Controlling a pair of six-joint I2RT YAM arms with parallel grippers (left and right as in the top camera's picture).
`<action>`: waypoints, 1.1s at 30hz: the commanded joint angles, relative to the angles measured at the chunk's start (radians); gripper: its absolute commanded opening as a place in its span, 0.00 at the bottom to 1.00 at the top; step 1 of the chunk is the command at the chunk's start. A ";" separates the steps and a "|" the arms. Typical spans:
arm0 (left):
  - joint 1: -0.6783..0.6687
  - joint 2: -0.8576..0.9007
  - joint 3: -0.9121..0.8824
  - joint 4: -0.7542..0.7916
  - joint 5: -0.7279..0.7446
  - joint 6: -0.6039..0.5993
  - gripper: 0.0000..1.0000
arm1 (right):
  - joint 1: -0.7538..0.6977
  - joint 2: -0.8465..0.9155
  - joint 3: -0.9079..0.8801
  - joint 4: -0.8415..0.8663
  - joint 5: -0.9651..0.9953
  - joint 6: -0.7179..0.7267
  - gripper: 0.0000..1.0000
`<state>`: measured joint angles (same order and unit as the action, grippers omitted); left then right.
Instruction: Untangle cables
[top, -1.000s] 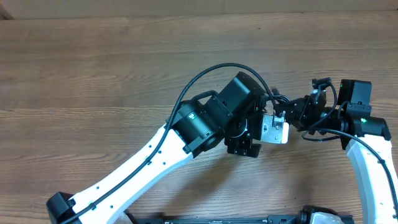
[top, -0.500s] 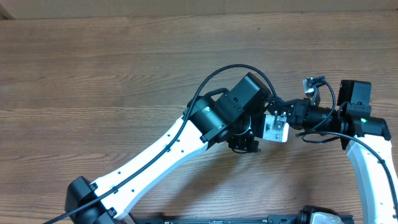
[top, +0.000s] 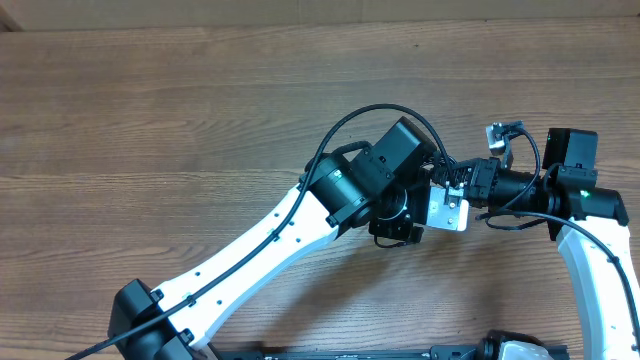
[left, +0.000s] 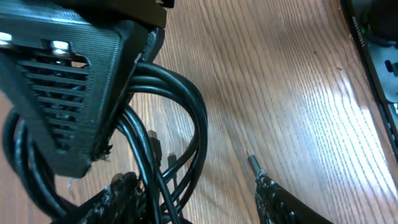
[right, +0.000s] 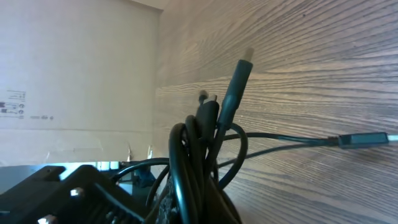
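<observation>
Cables (right: 186, 162), perhaps mostly below frame.

the only lettering i could spot was a few short lines of small dark print (right: 12, 102) on the pale cardboard panel (right: 81, 56), well to the left of the cables (right: 199, 149) in the right wrist view. it was too small and blurred to read. nothing else legible showed.

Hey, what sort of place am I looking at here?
Probably a robotics lab bench: a left arm and right arm over a wood-grain table, tangled black cables, and a cardboard sheet behind.
</observation>
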<state>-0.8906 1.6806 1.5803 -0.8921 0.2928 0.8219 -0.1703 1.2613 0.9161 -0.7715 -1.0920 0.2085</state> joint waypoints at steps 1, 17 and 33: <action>-0.002 0.019 0.018 -0.001 0.022 -0.022 0.62 | -0.003 -0.004 0.000 0.006 -0.086 0.003 0.04; 0.000 0.019 0.018 0.013 0.014 -0.045 0.04 | -0.003 -0.004 0.000 0.006 -0.114 0.003 0.04; 0.000 0.020 0.010 0.007 0.014 -0.086 0.39 | -0.003 -0.004 0.000 0.006 -0.197 0.003 0.04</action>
<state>-0.8841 1.6875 1.5848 -0.8818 0.2943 0.7528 -0.1703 1.2617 0.9142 -0.7712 -1.2095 0.2096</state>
